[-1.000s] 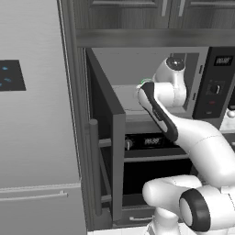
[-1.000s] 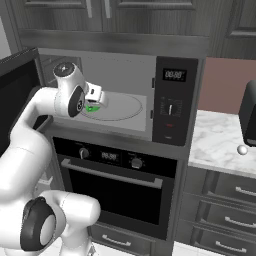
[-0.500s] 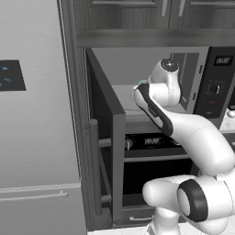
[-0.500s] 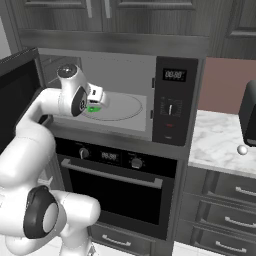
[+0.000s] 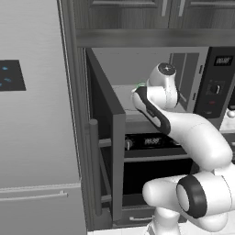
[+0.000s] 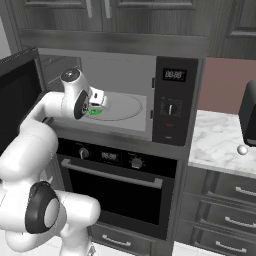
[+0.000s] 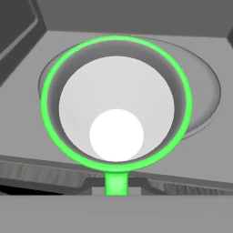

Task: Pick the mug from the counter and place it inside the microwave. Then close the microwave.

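Observation:
In the hand view I look straight down into the bright green mug (image 7: 116, 109), with its pale inside and its handle pointing at the bottom edge. The turntable (image 7: 205, 86) of the microwave (image 6: 170, 105) lies below it. In the right base view my gripper (image 6: 96, 106) is shut on the mug (image 6: 94, 111), which hangs at the front left of the open cavity, over the turntable's (image 6: 125, 107) left edge. From the left base a sliver of green mug (image 5: 139, 85) shows behind my forearm. The microwave door (image 5: 103, 137) stands wide open to the left. The counter (image 6: 220, 145) lies to the right.
An oven (image 6: 120, 190) with a horizontal handle sits below the microwave. A small white ball (image 6: 242, 149) and a black boxy appliance (image 6: 248, 112) stand on the counter. A tall steel fridge (image 5: 32, 114) is left of the open door. Dark cabinets hang above.
My hand has shifted slightly inward and a little lower at the cavity front, carrying the mug with it. The grip and the door are unchanged.

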### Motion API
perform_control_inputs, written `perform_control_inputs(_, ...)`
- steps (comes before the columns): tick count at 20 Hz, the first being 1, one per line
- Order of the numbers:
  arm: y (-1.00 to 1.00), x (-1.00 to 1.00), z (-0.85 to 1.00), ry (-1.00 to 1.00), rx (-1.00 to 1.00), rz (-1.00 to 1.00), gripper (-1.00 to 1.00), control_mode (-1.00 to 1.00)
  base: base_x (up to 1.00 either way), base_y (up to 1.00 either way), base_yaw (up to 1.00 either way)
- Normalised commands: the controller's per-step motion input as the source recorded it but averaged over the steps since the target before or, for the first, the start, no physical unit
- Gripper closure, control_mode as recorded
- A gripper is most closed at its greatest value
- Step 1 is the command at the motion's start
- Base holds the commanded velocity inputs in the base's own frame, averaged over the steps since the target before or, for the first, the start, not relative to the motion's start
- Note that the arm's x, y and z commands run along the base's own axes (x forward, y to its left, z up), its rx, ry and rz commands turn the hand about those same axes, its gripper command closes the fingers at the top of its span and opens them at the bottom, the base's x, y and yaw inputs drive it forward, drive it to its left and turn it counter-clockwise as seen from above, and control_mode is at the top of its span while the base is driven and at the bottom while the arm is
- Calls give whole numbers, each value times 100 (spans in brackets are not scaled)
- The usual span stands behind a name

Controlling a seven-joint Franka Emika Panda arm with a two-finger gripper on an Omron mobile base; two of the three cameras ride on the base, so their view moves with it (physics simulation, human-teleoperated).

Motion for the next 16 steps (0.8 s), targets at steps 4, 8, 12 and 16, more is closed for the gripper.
perform_control_inputs(4,3,7,-18,0,0,0,100,-100,0,0,0)
perform_control_inputs(8,2,12,-10,0,0,0,100,-100,0,0,0)
perform_control_inputs(12,0,26,0,0,0,0,100,-100,0,0,0)
perform_control_inputs(16,0,28,0,0,0,0,100,-100,0,0,0)
